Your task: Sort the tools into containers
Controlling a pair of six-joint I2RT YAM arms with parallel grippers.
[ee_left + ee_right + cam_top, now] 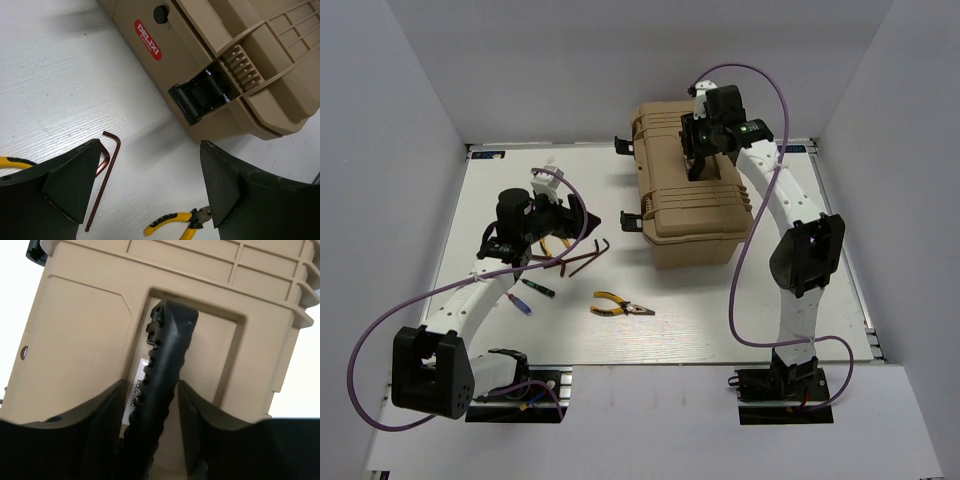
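Observation:
The tan toolbox [695, 205] stands upright at the back right, and its front side shows in the left wrist view [240, 65]. My right gripper [705, 150] is over its top; the fingers [100, 410] stand open on either side of the black handle [165, 355] with small gaps. My left gripper [582, 222] is open and empty, just left of the box's black latch [200, 97]. Dark hex keys [585, 255] lie below it, two in the left wrist view [102, 180]. Yellow-handled pliers [620, 306] and two small screwdrivers [535, 290] lie nearer the front.
A second pair of yellow-handled pliers [555, 243] lies partly under the left arm. A second black latch [623, 145] sticks out at the box's far left corner. White walls close in the table on three sides.

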